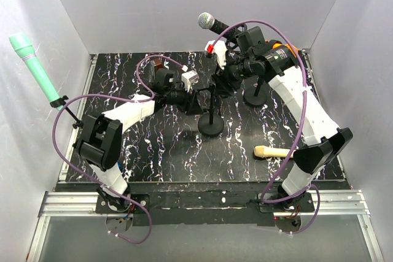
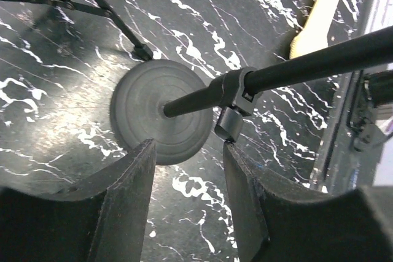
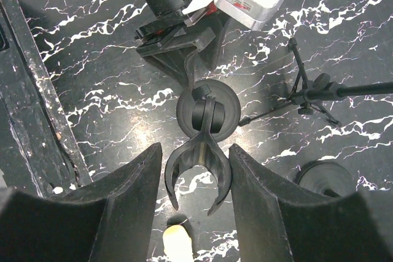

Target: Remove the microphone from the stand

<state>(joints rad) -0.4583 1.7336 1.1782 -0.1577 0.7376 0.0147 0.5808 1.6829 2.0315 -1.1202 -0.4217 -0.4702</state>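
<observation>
**Marbled table: clip bare, mic lying flat**

Black, white-veined table (image 1: 153,157), walled in white on three sides. Found a teal mic (image 1: 34,65) at far left, tilted up along the wall on a thin boom.

Saw the left gripper (image 2: 187,148) low over the table and aimed at the stand's round base (image 2: 153,115). Jaws stood spread with nothing between them. Pole (image 2: 307,65) and its clamp knob (image 2: 236,93) passed just beyond the fingertips, untouched as far as could be seen.

Found the stand mid-table, upright on that base. At its top sat the clip (image 3: 206,142), a bare U with nothing in it.

Saw the right gripper (image 3: 196,148) straddling the clip from above, one finger on each side of the U. Right prong looked to be against its finger and the left prong a hair off. Could not tell whether the pads pressed on it.

Spotted a silver-headed mic (image 1: 212,24) behind the right arm, raised at a slant near the back wall.

Found the mic (image 1: 270,151), cream-coloured, flat on the table at right. Lay well apart from the stand, near the right arm's elbow, in neither gripper.
</observation>
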